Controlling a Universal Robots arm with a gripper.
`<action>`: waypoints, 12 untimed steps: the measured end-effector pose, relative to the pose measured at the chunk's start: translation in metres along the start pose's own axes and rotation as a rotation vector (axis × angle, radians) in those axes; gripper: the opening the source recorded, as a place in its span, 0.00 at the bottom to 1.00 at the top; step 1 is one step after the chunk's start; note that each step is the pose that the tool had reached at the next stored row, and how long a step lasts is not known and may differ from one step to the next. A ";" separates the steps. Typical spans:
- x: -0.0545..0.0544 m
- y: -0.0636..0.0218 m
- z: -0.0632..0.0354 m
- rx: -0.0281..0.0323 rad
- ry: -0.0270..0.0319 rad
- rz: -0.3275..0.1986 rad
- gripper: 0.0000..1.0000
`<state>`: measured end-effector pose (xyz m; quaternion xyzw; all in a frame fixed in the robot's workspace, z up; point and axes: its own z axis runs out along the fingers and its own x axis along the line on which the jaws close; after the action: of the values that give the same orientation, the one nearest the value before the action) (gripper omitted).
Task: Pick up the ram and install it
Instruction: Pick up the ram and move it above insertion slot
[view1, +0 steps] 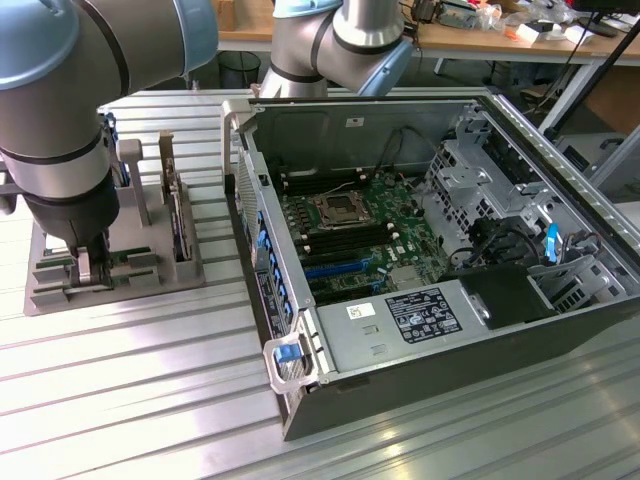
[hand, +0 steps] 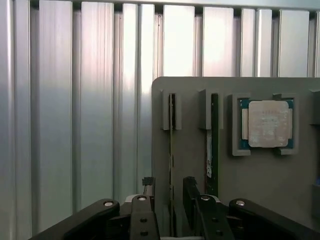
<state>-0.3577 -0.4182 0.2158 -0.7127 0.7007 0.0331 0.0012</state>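
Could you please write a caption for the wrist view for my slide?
The gripper, jaws open, straddles a ram stick upright in the grey holder, processor alongside.

I log the table (hand: 60, 125) as ribbed aluminium, brushed, with a soft sheen. The holder (hand: 190, 150) is smooth, matt grey plastic. The processor (hand: 269, 123) has a dull silvery metal lid, faintly mottled. The gripper (hand: 169, 186) looks matt black with bright metal screw heads. From the exterior view I note the computer case (view1: 560, 150) as bare sheet metal and the arm (view1: 60, 130) as smooth grey, with glossy blue caps.
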 end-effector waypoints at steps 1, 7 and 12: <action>0.000 0.0019 0.0016 0.0000 0.0000 -0.002 0.36; 0.000 0.0029 0.0070 -0.0001 -0.0005 -0.007 0.36; 0.000 0.0029 0.0070 -0.0001 -0.0005 -0.007 0.22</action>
<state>-0.3609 -0.4181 0.2089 -0.7150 0.6983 0.0333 0.0014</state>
